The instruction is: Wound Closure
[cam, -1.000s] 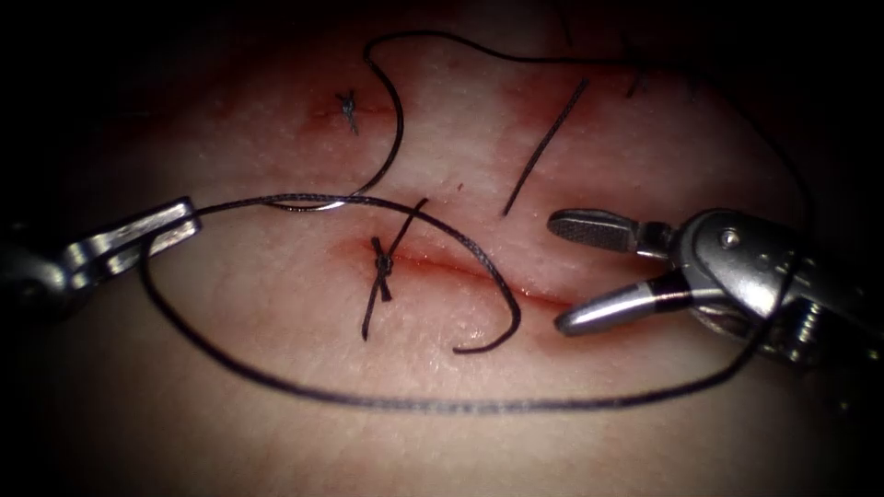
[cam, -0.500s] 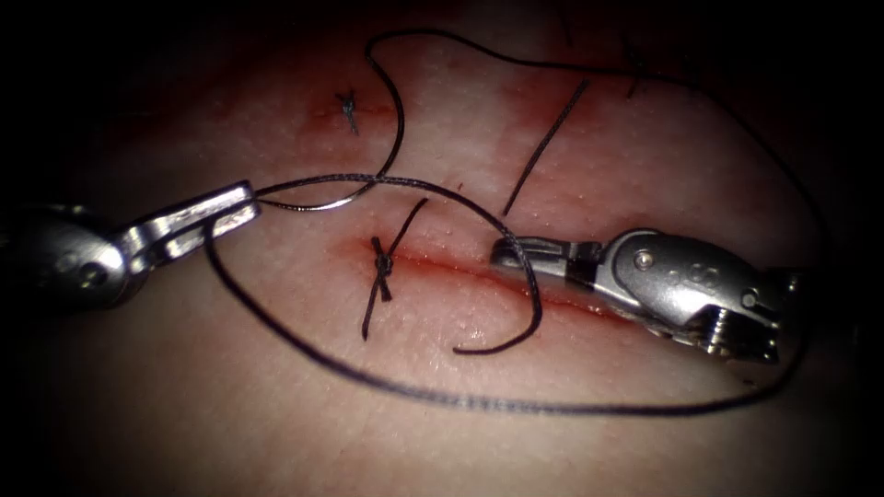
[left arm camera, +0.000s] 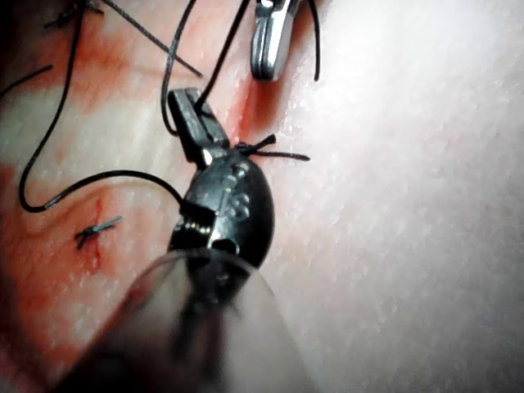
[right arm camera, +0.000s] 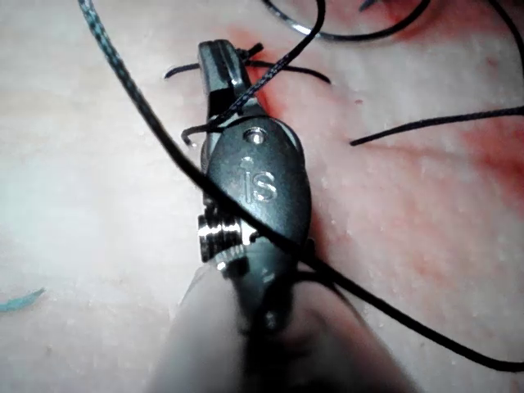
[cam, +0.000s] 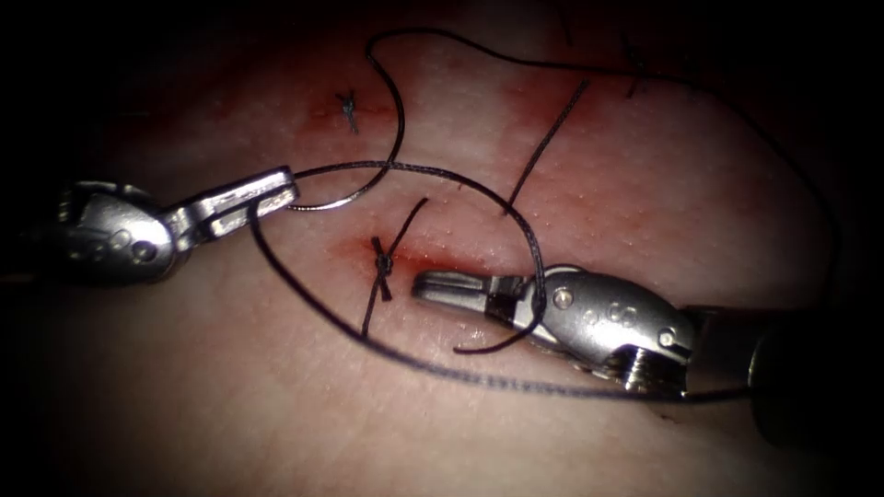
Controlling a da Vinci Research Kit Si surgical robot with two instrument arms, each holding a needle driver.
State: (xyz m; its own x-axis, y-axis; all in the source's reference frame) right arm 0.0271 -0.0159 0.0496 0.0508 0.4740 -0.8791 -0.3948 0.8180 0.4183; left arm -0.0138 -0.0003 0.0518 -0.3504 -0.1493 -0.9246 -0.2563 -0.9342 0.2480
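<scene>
One knot sits tied on the cut (cam: 460,269); right stretch unclosed. Left tool (cam: 276,190) clamps thread (cam: 442,179) left of cut. Right tool (cam: 451,290), jaws closed empty, over cut, thread looped round it. Needle (cam: 318,206) lies just above cut, unheld.

Thread (cam: 304,299) dark, braided; tissue (cam: 230,405) pale pink; red fluid (cam: 433,258) along cut.

A dark braided thread (cam: 433,175) is looped widely across the pale tissue (cam: 230,396), at the frame's centre. A knotted stitch (cam: 381,267) sits on the reddened cut (cam: 405,260). The curved needle (cam: 322,204) lies upper left of the knot.
</scene>
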